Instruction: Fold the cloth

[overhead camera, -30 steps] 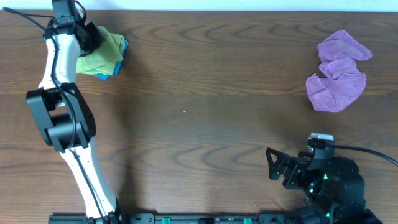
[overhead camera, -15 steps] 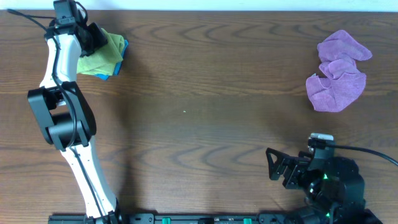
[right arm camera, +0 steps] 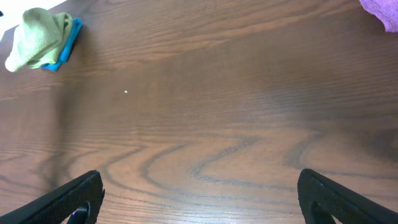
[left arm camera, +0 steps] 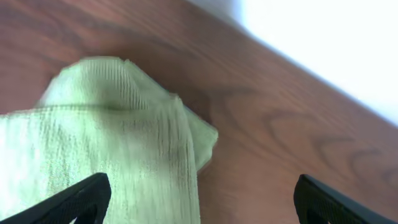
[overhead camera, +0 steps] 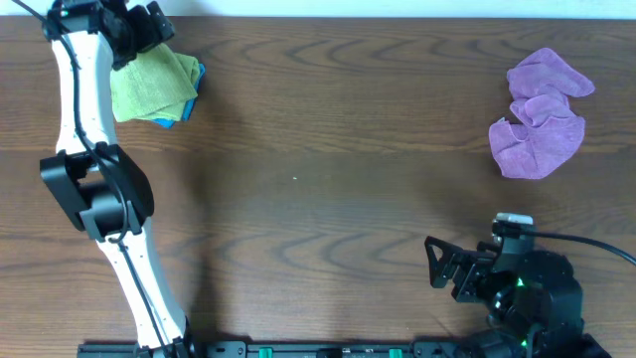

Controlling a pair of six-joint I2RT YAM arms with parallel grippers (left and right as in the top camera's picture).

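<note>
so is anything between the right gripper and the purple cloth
Nothing visible. Only table lies between the right gripper and the crumpled purple cloth; the green cloth sits far off at the left.

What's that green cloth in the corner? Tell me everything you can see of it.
The green cloth is pale yellow-green, with a ribbed, towel-like weave, folded into a soft, rumpled bundle. It lies near the far left corner of the table, on top of a blue cloth whose edge peeks out beside it. The left gripper, open, hangs over its far edge; whether it touches is unclear.
</note>
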